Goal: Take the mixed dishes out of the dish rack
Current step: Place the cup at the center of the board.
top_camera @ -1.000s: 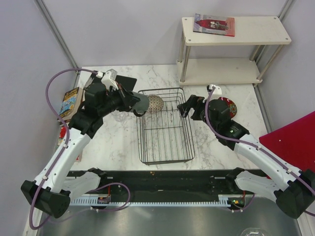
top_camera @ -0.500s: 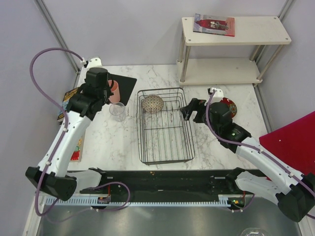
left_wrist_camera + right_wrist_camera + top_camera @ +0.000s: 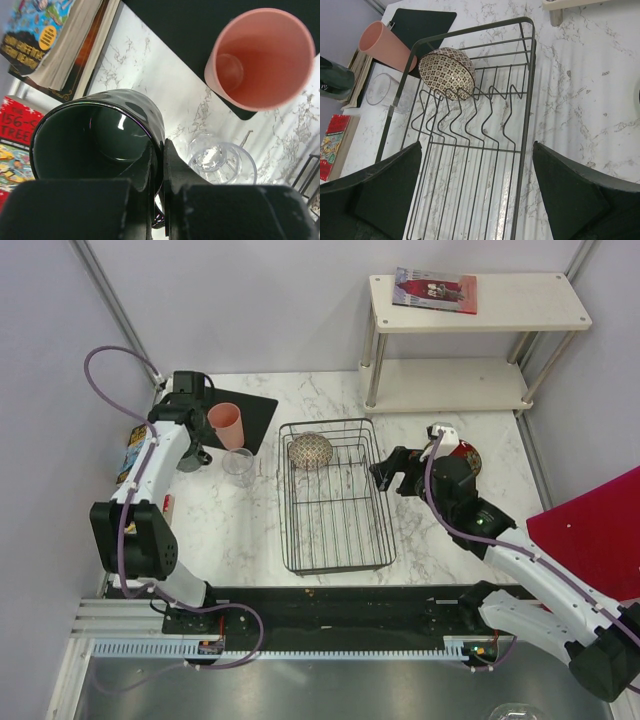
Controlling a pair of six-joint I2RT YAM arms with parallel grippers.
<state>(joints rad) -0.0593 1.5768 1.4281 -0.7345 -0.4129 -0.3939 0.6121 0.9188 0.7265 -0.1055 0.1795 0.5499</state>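
My left gripper [image 3: 162, 165] is shut on the rim of the dark grey mug [image 3: 95, 135], one finger inside and one outside. In the top view the mug [image 3: 190, 456] is at the table's left side, just left of the small clear glass [image 3: 238, 462]. The pink cup [image 3: 228, 425] stands on the corner of a black mat [image 3: 258, 406]. The black wire dish rack [image 3: 386, 540] holds only the speckled bowl [image 3: 310, 450] at its far end. My right gripper [image 3: 385, 472] is open above the rack's right side [image 3: 525, 90], its fingers empty. The red patterned plate [image 3: 466, 456] lies behind the right arm, partly hidden.
Books [image 3: 45, 40] are stacked at the table's left edge beside the mug. A two-tier white shelf [image 3: 470, 340] with a magazine [image 3: 435, 290] stands at the back right. A red panel [image 3: 590, 530] is at the right edge.
My left arm has swung from the rack's far left corner out to the table's left side, carrying the mug past the glass. The right gripper has shifted slightly toward me.
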